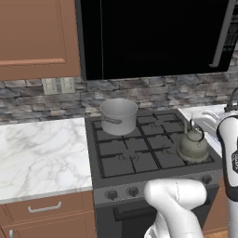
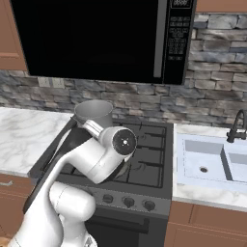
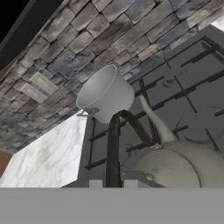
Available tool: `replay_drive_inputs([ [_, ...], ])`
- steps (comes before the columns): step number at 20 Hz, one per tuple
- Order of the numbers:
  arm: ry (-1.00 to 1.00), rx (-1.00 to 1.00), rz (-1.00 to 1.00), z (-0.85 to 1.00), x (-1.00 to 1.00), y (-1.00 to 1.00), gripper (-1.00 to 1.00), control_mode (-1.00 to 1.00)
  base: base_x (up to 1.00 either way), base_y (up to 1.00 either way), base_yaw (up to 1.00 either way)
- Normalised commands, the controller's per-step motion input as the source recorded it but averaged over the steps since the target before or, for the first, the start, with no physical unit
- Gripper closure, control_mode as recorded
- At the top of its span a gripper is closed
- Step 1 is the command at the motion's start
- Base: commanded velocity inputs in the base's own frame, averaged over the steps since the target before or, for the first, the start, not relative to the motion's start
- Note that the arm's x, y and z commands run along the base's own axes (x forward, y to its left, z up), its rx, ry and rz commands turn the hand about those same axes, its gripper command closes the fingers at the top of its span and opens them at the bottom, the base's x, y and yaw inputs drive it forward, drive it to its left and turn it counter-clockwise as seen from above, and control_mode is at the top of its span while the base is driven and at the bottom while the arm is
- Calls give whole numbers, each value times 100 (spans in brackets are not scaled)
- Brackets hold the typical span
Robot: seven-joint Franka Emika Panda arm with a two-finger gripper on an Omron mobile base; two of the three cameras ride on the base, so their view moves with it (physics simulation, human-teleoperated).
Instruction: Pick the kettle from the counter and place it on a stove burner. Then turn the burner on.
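While the hand grips its handle, 1 kettle and 1 pot occupy the stove.

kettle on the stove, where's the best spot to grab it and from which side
Grip the thin black arched wire handle of the squat grey-green metal kettle, coming from the right side, tilted only slightly down. It arches clear over the rounded body, which looks too wide and smooth for the gripper, already shut on it.

From the right, the arm's white wrist covers the kettle entirely. The hand view crops the kettle at its lower edge, so the burner under it is hidden. The stove knobs are too small to read, and the arm hides the rest.
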Motion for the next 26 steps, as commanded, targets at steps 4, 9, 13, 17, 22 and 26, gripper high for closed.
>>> replay_drive_inputs([
  [4,0,0,0,0,34,-5,100,-100,0,0,0],
  [9,0,0,0,0,36,-9,100,-100,0,0,0],
  [13,0,0,1,0,36,-13,100,-100,0,0,0],
  [17,0,2,6,-4,16,-32,100,-100,0,0,0],
  [22,0,2,5,-5,10,-29,100,-100,0,0,0],
  [26,0,1,4,-8,10,-15,100,-100,0,0,0],
])
